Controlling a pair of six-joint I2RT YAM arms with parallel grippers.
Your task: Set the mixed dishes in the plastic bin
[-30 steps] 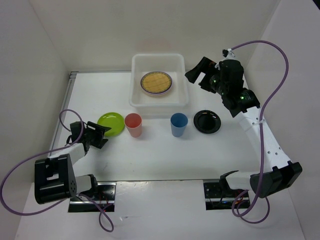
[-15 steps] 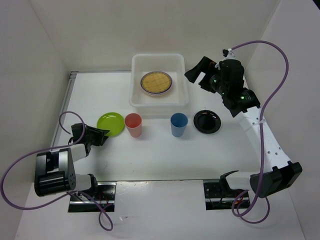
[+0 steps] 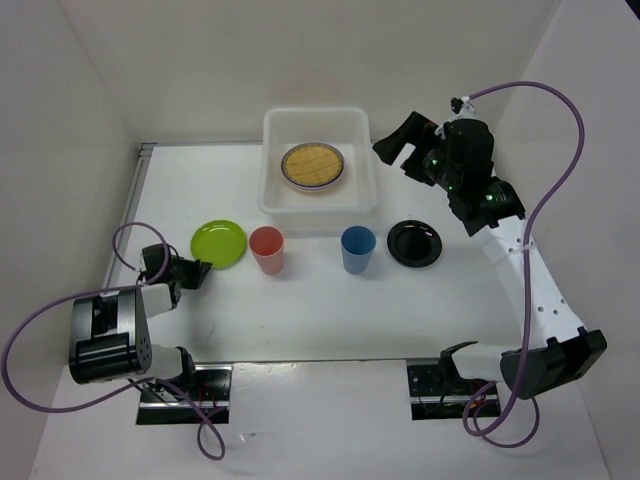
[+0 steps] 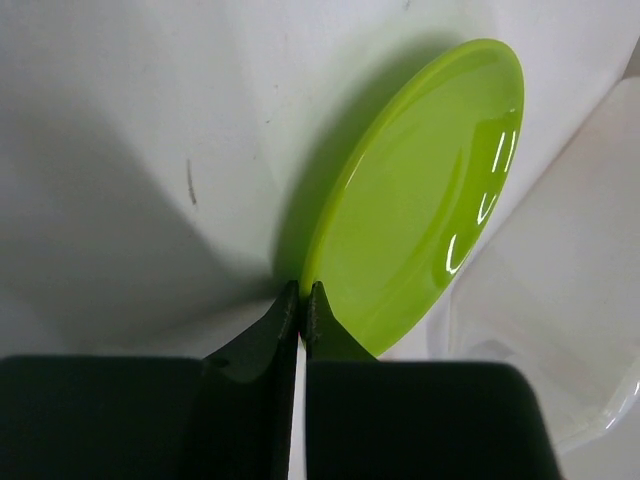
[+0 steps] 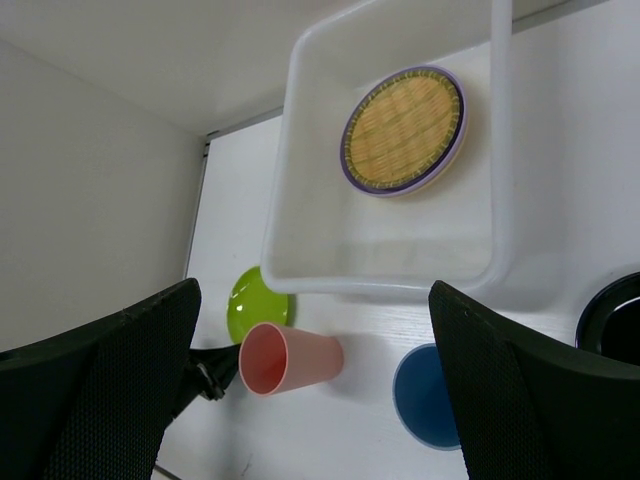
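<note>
Evidently the step in hand is the pickup of the lime green plate [image 3: 218,243]; it lies flat on the table [image 3: 330,310] toward 9 o'clock in the overhead view, outside the plastic bin [image 3: 318,113], which sits at 12 o'clock. The left gripper [image 3: 197,269] is at the plate's 7 o'clock edge with its jaws clenched; in its wrist view the two tips meet right at the rim, with bare table showing in the slit between the fingers [image 4: 250,350] lower down, so I cannot tell whether the rim is nipped or merely touched. The right gripper [image 3: 398,152] hangs above the table at 3 o'clock of the bin, jaws spread wide and grasping nothing.

As for progress, I judge the task partly done; a woven tan plate [image 3: 313,165] rests inside the bin on a lilac plate [image 5: 452,150] whose rim shows around it; the red cup [image 3: 267,248], the blue cup [image 3: 358,248] and the black plate [image 3: 413,243] stand in a row on the table at 6 o'clock of the bin, well apart from one another; no orange plate is visible.

Next, the left arm would need a sure hold on that thin rim, then a lift and a carry toward 1 o'clock over the bin's wall; a slip looks the main risk, the plate being glossy.

No brand, label or writing can be read anywhere.
</note>
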